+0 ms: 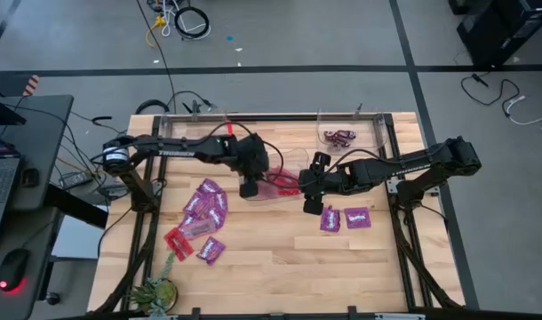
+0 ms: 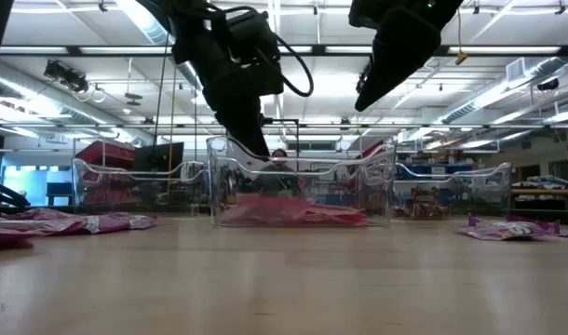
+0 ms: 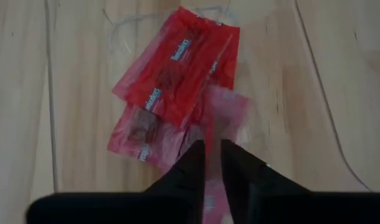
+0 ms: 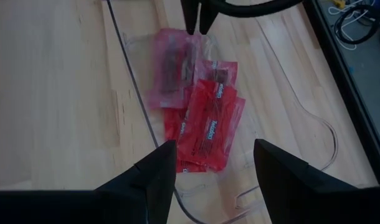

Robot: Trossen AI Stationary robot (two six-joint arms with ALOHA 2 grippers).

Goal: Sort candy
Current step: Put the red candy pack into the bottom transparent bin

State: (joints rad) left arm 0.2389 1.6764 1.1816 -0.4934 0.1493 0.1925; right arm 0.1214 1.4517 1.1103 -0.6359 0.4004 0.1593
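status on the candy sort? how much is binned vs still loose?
Done: red packets lie in the middle clear bin; dark ones in the far bin. In hand: the left gripper is over the middle bin, a red packet blurred at its narrowly parted fingertips. Right gripper hovers open, empty. Left: purple packets and two more loose on the table.

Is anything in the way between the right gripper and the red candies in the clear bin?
Nothing visible. The right gripper hangs open above the clear bin, and the red candies lie uncovered right under it. The left gripper is over the bin's far end, off to the side.
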